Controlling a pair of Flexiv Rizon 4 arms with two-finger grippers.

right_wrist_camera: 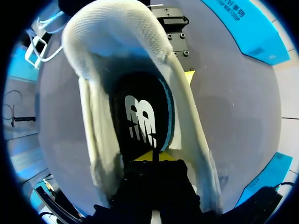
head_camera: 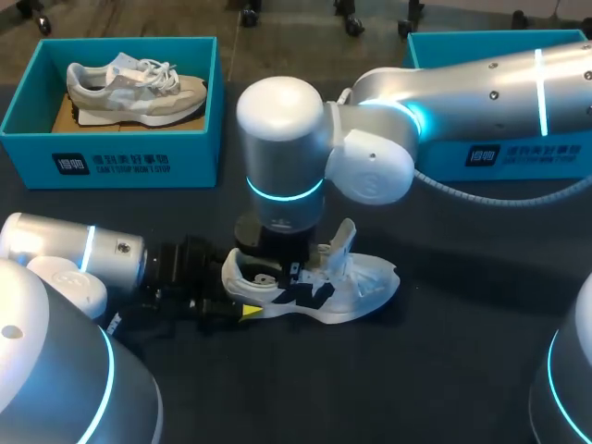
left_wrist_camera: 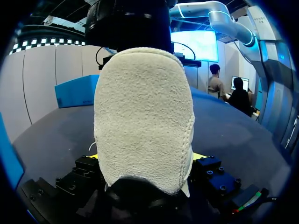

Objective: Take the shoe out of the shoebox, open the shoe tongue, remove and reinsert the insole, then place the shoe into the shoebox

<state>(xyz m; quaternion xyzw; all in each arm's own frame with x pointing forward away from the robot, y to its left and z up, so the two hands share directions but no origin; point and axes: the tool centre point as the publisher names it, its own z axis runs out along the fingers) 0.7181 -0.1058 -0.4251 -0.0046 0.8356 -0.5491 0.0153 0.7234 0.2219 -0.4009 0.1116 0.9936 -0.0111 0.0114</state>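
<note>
On the dark desk (head_camera: 462, 370), the white mesh-and-suede sneaker (head_camera: 319, 287) lies out of its box. Behind it to the left stands an open teal cardboard shoebox (head_camera: 139, 165) holding a grey sneaker (head_camera: 134, 88). The silver right arm (head_camera: 462, 92) stands upright over the white sneaker's heel opening. The left tool (left_wrist_camera: 145, 158) pinches that heel from both sides. The right tool (right_wrist_camera: 153, 156) sits inside the sneaker, tips pressed together on the black logo-printed insole (right_wrist_camera: 140, 116); whether they nip its edge I cannot tell. A pull on a weak bite could slip off the insole or drag the sneaker from the left tool. Only the right wrist view shows the insole clearly; only the head view shows the grey sneaker.
</note>
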